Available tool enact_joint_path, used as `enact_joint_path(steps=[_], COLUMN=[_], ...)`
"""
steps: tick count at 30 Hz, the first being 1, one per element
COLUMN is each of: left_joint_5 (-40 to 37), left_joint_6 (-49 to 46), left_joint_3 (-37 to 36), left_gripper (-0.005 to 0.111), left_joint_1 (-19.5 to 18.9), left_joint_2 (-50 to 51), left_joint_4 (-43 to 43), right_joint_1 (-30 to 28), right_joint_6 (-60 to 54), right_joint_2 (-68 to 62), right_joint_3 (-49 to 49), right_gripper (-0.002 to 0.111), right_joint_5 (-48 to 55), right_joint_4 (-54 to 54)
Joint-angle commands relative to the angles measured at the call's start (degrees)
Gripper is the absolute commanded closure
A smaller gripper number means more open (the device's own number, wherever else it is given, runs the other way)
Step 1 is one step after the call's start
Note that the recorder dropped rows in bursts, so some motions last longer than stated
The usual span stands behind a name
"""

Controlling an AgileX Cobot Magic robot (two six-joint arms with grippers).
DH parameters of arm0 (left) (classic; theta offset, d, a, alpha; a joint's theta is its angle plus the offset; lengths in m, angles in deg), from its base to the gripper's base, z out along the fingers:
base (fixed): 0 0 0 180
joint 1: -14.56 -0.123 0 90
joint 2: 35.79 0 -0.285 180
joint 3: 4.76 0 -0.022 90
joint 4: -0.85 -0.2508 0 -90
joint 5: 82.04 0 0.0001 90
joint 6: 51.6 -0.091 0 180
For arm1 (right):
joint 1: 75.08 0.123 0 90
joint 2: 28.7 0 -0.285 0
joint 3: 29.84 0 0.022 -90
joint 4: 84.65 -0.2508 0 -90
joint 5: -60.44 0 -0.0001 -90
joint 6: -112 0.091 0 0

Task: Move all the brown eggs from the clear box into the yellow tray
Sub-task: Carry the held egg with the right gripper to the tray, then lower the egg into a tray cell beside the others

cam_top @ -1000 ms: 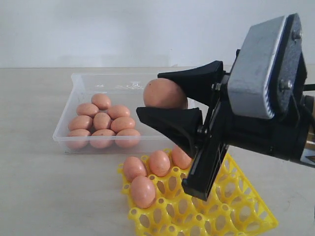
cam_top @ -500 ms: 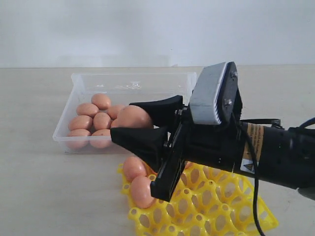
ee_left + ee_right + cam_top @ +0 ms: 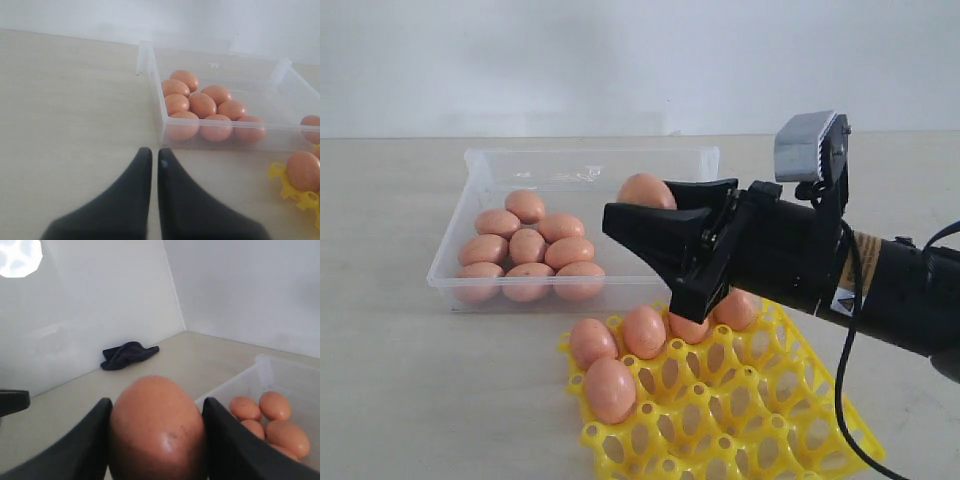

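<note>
My right gripper (image 3: 642, 203) is shut on one brown egg (image 3: 642, 188), held in the air over the near right part of the clear box (image 3: 590, 165), just behind the yellow tray (image 3: 750, 420). In the right wrist view the held egg (image 3: 157, 425) fills the gap between both black fingers (image 3: 85, 440). Several brown eggs (image 3: 527, 245) lie clustered in the box's left half. Several more eggs (image 3: 610, 388) sit in the tray's far-left cups. My left gripper (image 3: 151, 152) is shut and empty, low over bare table in front of the box (image 3: 155, 85); it is out of the exterior view.
The right arm's thick black forearm (image 3: 880, 290) and its cable cross above the tray's right side. A dark cloth (image 3: 127, 354) lies by the wall in the right wrist view. The tray's corner (image 3: 295, 192) with an egg (image 3: 302, 170) shows in the left wrist view.
My right gripper has drawn back from the camera with the egg still in it, from near the lens to above the box's near right part. The lying eggs have not moved.
</note>
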Motion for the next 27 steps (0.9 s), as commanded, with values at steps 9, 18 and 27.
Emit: enact_joint_path(steps=[9, 18, 27], left_joint_5=[0.53, 0.53, 0.53], left_joint_6=[-0.24, -0.24, -0.24], left_joint_3=[-0.23, -0.23, -0.23], left_gripper=[0.103, 0.103, 0.103], left_joint_1=[0.13, 0.13, 0.13], left_joint_2=[0.24, 0.24, 0.24], left_joint_4=[-0.24, -0.24, -0.24], right_joint_1=[-0.38, -0.38, -0.38], right_joint_6=[19.7, 22.48, 11.23], right_joint_2=[-2.63, -2.63, -2.63], right_joint_3=[0.34, 0.6, 0.6], right_gripper=[0.108, 0.108, 0.108], right_joint_5=[15.97, 14.26, 22.04], right_joint_4=[16.91, 29.41, 20.8])
